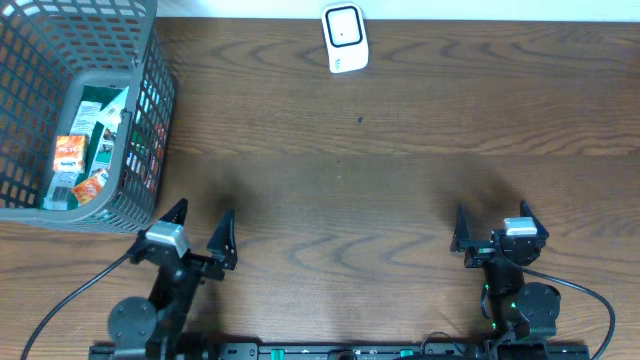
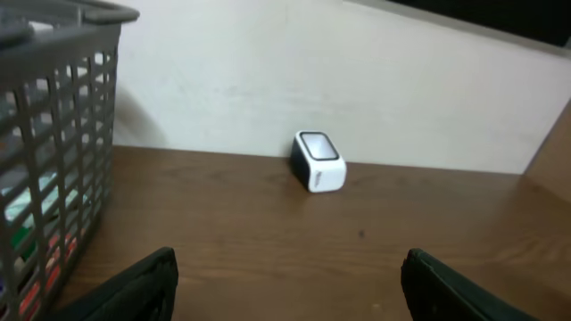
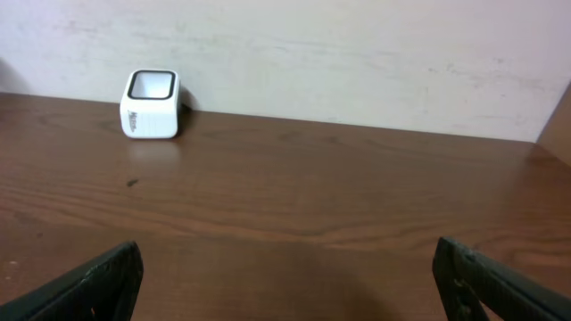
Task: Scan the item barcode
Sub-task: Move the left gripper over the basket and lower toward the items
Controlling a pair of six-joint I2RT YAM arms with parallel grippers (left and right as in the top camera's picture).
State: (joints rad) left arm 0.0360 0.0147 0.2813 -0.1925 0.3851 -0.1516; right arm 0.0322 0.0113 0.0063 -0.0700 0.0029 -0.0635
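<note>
Left claw (image 1: 204,212): spread wide, nothing between the fingers, well above the near edge of the table (image 1: 350,170). It sits just clear of the basket's near right corner without touching it.

Right claw (image 1: 492,210): spread to its fullest and holding nothing, near the table's front edge on my right side.

Barcode scanner (image 1: 344,37): a small white unit with a dark window. It stands at the far edge of the table against the wall, roughly midway between my two arms and well apart from both.

Items: several packets (image 1: 85,150), orange, green and white, lie inside the grey mesh basket (image 1: 155,120) at the far left. No barcode can be read from any view.
</note>
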